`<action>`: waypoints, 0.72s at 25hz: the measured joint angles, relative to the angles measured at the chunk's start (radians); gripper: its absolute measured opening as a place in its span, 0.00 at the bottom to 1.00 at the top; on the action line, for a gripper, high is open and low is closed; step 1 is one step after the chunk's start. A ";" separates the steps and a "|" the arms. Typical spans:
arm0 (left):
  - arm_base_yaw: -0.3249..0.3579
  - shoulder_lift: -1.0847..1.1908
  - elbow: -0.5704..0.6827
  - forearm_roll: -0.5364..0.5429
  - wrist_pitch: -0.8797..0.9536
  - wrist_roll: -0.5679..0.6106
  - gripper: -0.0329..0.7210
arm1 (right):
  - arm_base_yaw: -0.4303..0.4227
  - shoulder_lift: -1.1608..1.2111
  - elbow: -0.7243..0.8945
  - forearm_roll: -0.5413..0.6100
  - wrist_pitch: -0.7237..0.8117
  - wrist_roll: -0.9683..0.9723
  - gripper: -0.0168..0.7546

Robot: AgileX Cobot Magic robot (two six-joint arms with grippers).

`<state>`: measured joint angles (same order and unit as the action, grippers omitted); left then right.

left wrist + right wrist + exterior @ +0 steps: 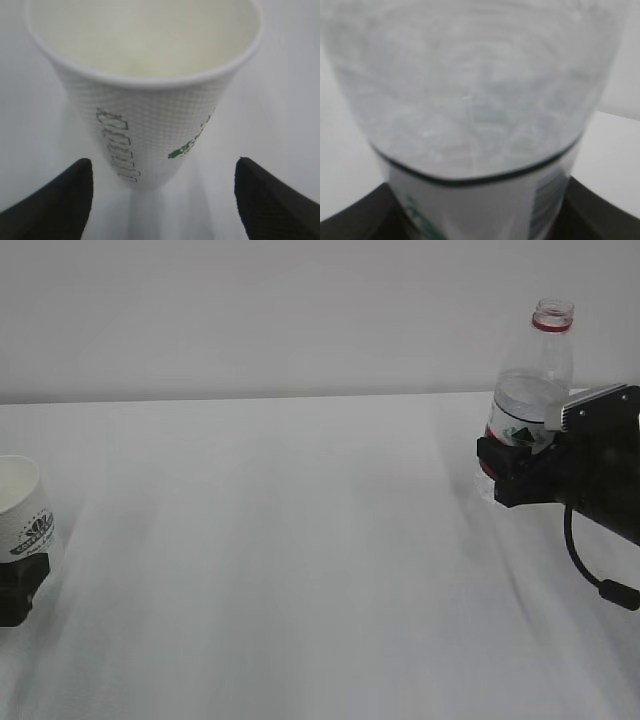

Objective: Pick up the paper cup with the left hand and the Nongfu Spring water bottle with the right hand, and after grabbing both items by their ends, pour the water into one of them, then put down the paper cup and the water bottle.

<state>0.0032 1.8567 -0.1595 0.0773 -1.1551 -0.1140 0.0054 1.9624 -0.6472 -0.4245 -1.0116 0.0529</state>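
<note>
The white paper cup [22,502] with green lettering stands upright on the table at the far left. In the left wrist view the cup [150,110] sits between the fingers of my left gripper [162,167]. They stand wide apart, with bare table on both sides of the cup's base, so the gripper is open. At the far right the uncapped Nongfu Spring water bottle [532,390] stands upright with my right gripper [512,468] shut on its labelled lower part. Up close the bottle [470,100] fills the view, with black fingers [360,217] against both its sides. I can make out water in the bottle.
The white table [300,540] stretches between the two arms and ends at a plain white wall behind. A black cable [590,575] hangs below the right arm's body at the right edge.
</note>
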 joint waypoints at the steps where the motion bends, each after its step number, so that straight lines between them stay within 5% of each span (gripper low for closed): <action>1: 0.000 0.002 0.000 0.000 0.000 0.000 0.91 | 0.000 0.000 0.000 -0.001 0.000 0.000 0.64; 18: 0.000 0.019 -0.067 -0.020 0.000 0.032 0.91 | 0.000 0.000 0.000 -0.023 0.000 0.000 0.63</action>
<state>0.0032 1.8755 -0.2270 0.0568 -1.1551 -0.0823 0.0054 1.9624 -0.6472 -0.4477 -1.0116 0.0529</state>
